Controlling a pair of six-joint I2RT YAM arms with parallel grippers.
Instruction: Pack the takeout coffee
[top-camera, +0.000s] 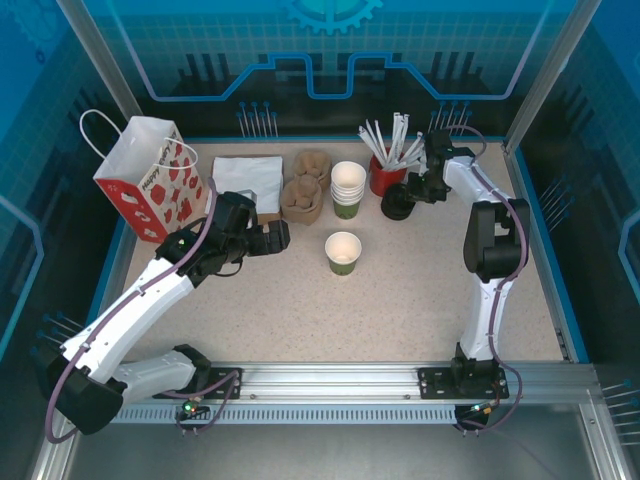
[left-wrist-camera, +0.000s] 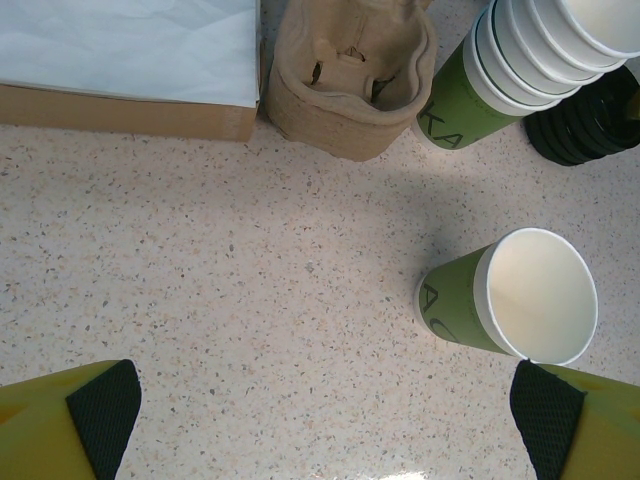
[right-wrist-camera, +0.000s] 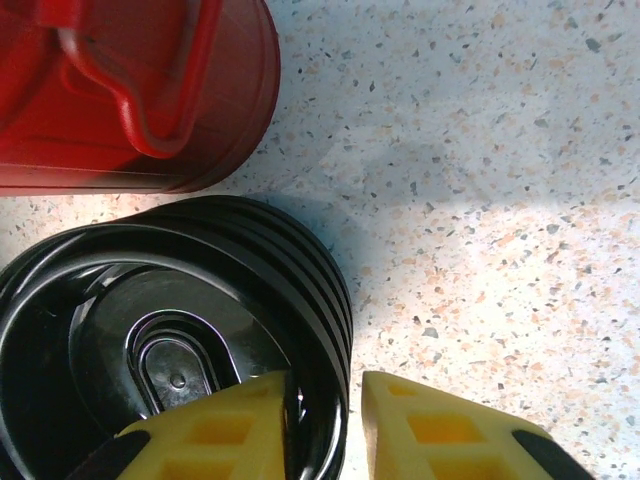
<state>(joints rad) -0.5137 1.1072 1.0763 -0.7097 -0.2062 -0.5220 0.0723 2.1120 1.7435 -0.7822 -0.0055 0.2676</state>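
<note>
- Since my right pincer (right-wrist-camera: 325, 420) straddles the rim of the stack of black lids (right-wrist-camera: 60, 300), one yellow finger inside and one outside, the step I judge to be in hand is taking one lid for the coffee.
- I cannot tell whether its pads press the rim yet; the gap between them is narrow.
- To do it well, I should catch only the top lid (right-wrist-camera: 175, 365), pinch lightly and lift straight up, so the nested ones beneath stay down.
- The red cup (right-wrist-camera: 130, 90) stands just beside the stack; tilting toward it could knock it and its white straws (top-camera: 392, 135).
- My left pincer (left-wrist-camera: 322, 420) is spread wide, high over the table (left-wrist-camera: 250, 300), holding nothing.
- The takeout coffee cup (left-wrist-camera: 510, 295) stands upright just ahead of its right finger, lidless, its white inside showing nothing I can see.
- Behind it are the stack of white-rimmed cups (left-wrist-camera: 520, 60) and a pulp carrier (left-wrist-camera: 350, 80) with its pockets unfilled.
- The paper bag (top-camera: 150, 180) waits at far left.
</note>
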